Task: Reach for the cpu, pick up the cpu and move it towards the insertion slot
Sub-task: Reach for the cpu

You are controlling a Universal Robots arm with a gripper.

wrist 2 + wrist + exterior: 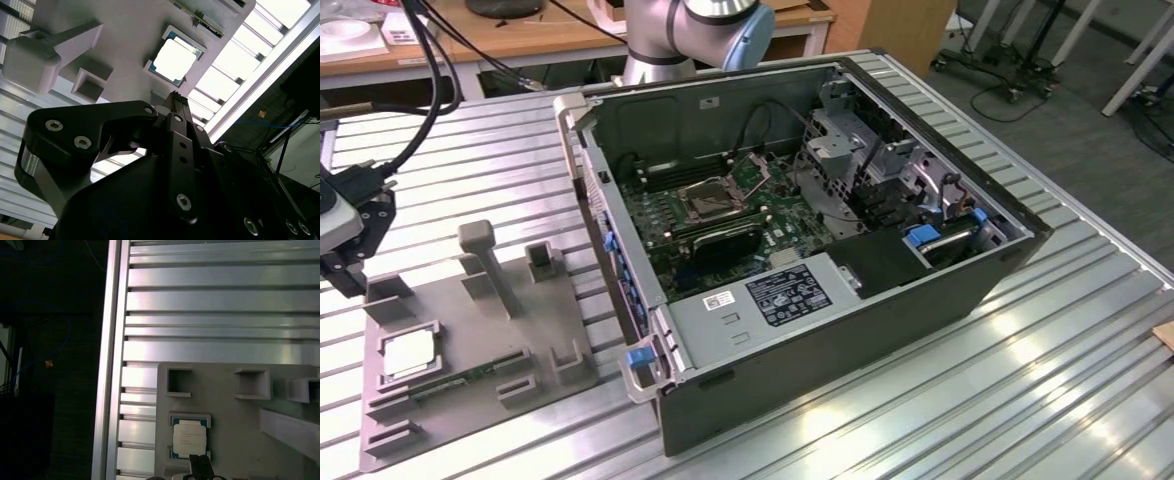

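One black gripper (347, 255) hangs just off the edge of the grey parts tray (520, 330), on the exterior view's left. It carries nothing, and whether it is open or closed cannot be told. In both wrist views its tip (176, 97) points down at the tray's square pocket, which suggests the reach is under way and the pick-up has not yet begun.

The cpu (407, 352) lies flat in that pocket, pale metal top upward (189, 435). The raised rim apparently keeps it square and leaves its sides free to grasp. A green circuit strip (467, 378) is seated in the same tray, beside the cpu.

The insertion slot (711, 198) waits well apart from the tray, inside the opened computer case (854, 370). Case and tray both stand on the slatted aluminium table (987, 400).
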